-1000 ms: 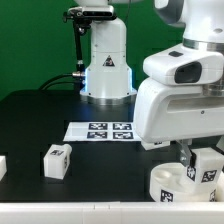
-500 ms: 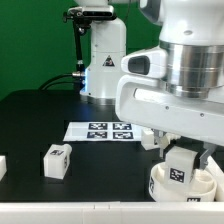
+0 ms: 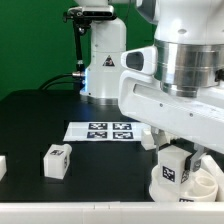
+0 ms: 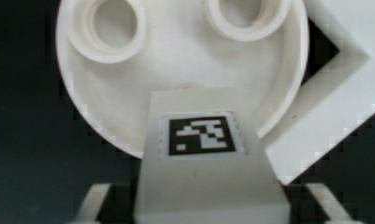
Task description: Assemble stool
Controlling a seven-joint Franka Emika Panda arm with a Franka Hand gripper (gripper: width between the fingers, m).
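Observation:
My gripper (image 3: 176, 160) is shut on a chunky white stool leg (image 3: 175, 168) with a black-and-white tag. It holds the leg upright over the round white seat (image 3: 203, 186) at the front of the exterior view's right; the leg's lower end is in or against the seat. In the wrist view the leg (image 4: 205, 140) runs between my fingers (image 4: 100, 203) and in front of the seat (image 4: 166, 60), which shows two round holes. A second leg (image 3: 57, 160) lies on the black table at the front left.
The marker board (image 3: 108, 131) lies flat in the middle of the table. A small white part (image 3: 2, 166) shows at the exterior view's left edge. The arm's white base (image 3: 107, 65) stands at the back.
The arm has swung toward the exterior view's left and turned. The held leg has moved left.

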